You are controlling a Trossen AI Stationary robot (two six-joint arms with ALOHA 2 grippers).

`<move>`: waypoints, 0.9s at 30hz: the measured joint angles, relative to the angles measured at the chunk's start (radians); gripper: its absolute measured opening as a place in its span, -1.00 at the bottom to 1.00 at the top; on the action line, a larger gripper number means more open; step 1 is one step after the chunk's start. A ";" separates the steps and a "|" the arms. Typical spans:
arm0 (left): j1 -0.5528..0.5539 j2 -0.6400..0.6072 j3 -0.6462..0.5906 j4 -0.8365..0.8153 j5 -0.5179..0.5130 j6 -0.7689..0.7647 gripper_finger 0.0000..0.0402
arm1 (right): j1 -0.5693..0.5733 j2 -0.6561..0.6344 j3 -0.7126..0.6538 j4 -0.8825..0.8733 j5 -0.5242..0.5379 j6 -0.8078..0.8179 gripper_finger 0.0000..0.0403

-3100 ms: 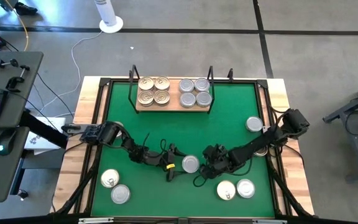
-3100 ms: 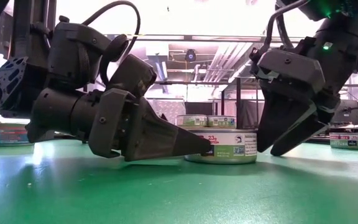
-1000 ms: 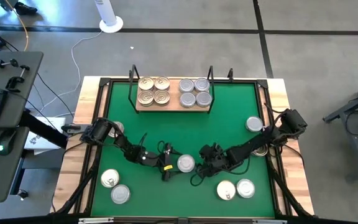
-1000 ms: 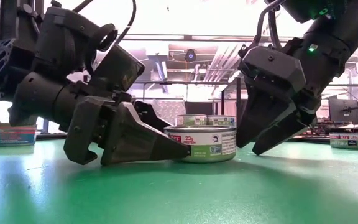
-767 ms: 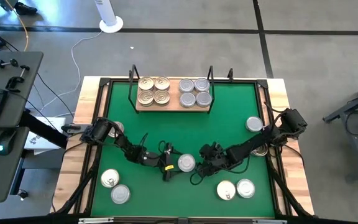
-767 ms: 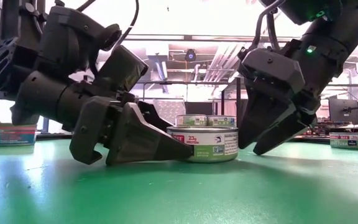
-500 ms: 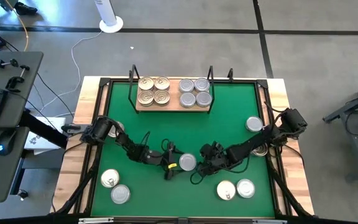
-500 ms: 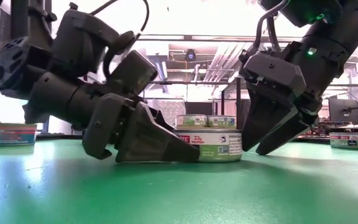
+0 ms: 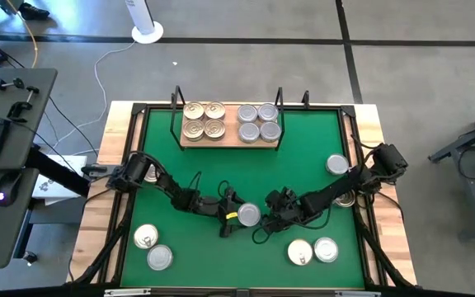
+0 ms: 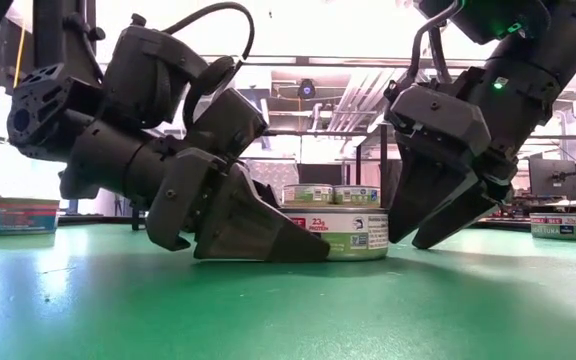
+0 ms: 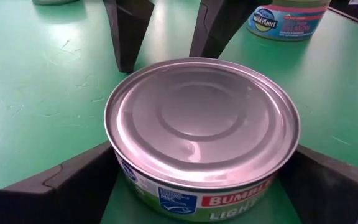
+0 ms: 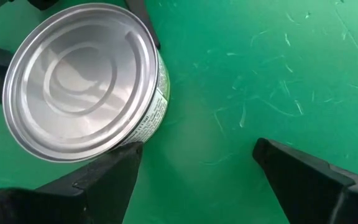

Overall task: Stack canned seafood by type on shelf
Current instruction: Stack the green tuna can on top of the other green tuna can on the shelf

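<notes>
A silver-lidded can (image 9: pixel 248 214) sits flat on the green mat between both grippers. My left gripper (image 9: pixel 228 217) lies low at the can's left side, open, one finger along each side of the can (image 11: pixel 201 124). My right gripper (image 9: pixel 271 216) is open at the can's right side. The can (image 12: pixel 82 81) lies outside its gap, beside one fingertip (image 12: pixel 126 158). The shelf (image 9: pixel 229 140) stands at the far edge, gold-lidded cans (image 9: pixel 204 120) on its left half and silver-lidded cans (image 9: pixel 259 122) on its right. My left gripper comes in level from the table's left, its fingers (image 11: pixel 79 177) close against the can's side wall (image 11: pixel 120 158) on both sides. The can rests flat on the mat; whether the fingers touch it I cannot tell. My right gripper slants down from the right. One fingertip (image 10: pixel 400 232) stands at the can's lower right wall (image 10: pixel 380 240); touching or just apart, I cannot tell.
Loose cans lie on the mat: two near the left front corner (image 9: pixel 145 238) (image 9: pixel 160 257), two near the right front (image 9: pixel 300 252) (image 9: pixel 326 249), two at the right (image 9: pixel 337 165). Open mat lies between the can and the shelf.
My left gripper has risen slightly. The can has shifted slightly toward the left gripper. The right gripper has kept nearly still.
</notes>
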 joint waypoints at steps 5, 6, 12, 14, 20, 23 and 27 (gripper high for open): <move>0.001 0.001 0.018 -0.014 -0.009 -0.021 0.99 | 0.000 0.000 0.000 -0.008 0.016 -0.008 0.65; 0.000 0.001 0.018 -0.013 -0.011 -0.022 0.99 | 0.000 0.000 0.000 -0.009 0.018 -0.008 0.65; -0.019 0.002 0.023 -0.022 -0.079 -0.055 0.97 | 0.001 0.000 0.000 -0.016 0.031 -0.005 0.65; -0.024 0.002 0.025 -0.027 -0.089 -0.068 0.96 | 0.002 0.000 0.000 -0.019 0.033 -0.003 0.65; -0.022 0.000 0.025 -0.029 -0.072 -0.042 0.97 | 0.002 0.000 0.001 -0.020 0.032 -0.004 0.65; -0.023 0.000 0.025 -0.024 -0.084 -0.043 0.97 | 0.002 0.000 0.002 -0.020 0.032 0.002 0.65; -0.015 -0.002 0.025 -0.025 -0.067 -0.104 0.98 | 0.002 0.000 0.002 -0.026 0.035 0.004 0.65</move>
